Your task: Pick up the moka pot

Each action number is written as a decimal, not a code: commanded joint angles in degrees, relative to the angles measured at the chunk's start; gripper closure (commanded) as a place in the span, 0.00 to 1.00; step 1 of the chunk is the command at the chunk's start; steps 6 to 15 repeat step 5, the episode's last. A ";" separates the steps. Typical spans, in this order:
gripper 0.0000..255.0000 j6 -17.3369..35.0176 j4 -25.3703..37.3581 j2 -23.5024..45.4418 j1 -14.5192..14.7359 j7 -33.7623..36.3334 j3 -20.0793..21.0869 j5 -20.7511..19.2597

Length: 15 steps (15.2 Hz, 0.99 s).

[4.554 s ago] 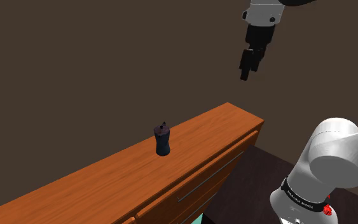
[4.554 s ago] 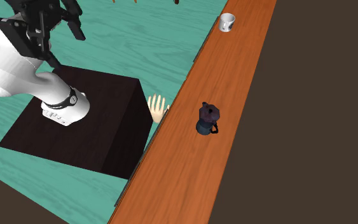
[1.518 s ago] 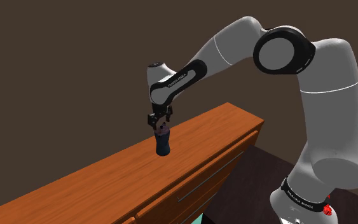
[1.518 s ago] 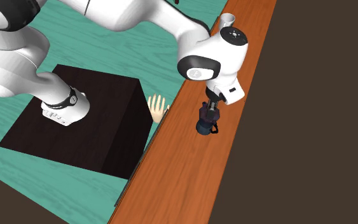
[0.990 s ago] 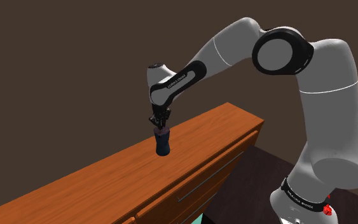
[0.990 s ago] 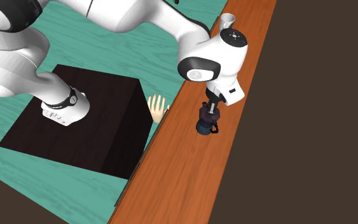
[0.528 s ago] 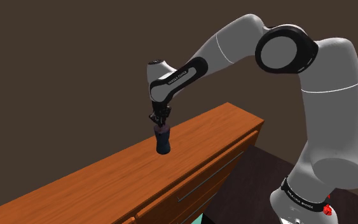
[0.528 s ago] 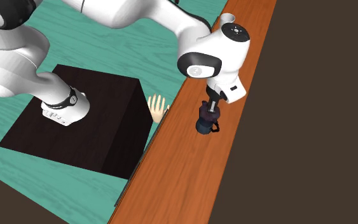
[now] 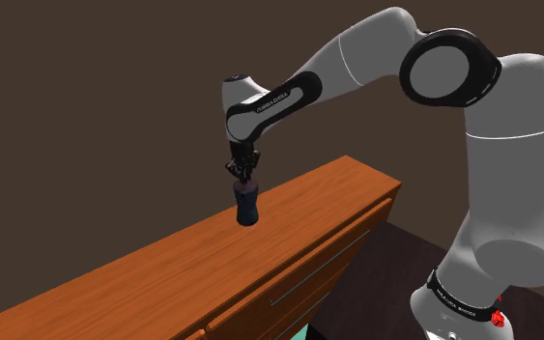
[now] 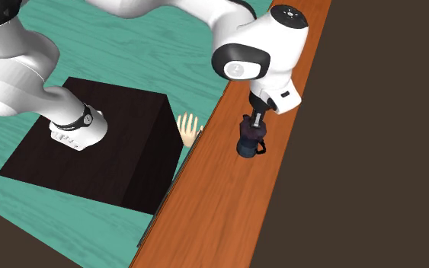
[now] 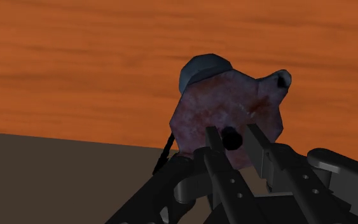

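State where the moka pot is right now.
Near the shoulder view's middle, the moka pot is directly under the gripper, which clasps its lid knob. It is at or just above the wooden counter, towards that view's right end of it.

My gripper [image 9: 245,178] pts straight down, fingers pinched on top of dark blue moka pot [image 9: 247,207], upright over wooden cabinet top [image 9: 134,275], approx mid-length. Drawer fronts [image 9: 329,259] w/ bar handles below; brown wall [image 9: 86,106] behind.
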 commanded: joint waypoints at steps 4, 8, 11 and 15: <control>1.00 -2.66 1.47 -1.27 -0.02 -0.23 0.10 0.23; 1.00 -2.66 1.48 -1.26 -0.02 -0.23 0.10 0.23; 1.00 -2.66 1.48 -1.26 -0.02 -0.23 0.10 0.23; 1.00 -2.66 1.48 -1.26 -0.02 -0.23 0.10 0.23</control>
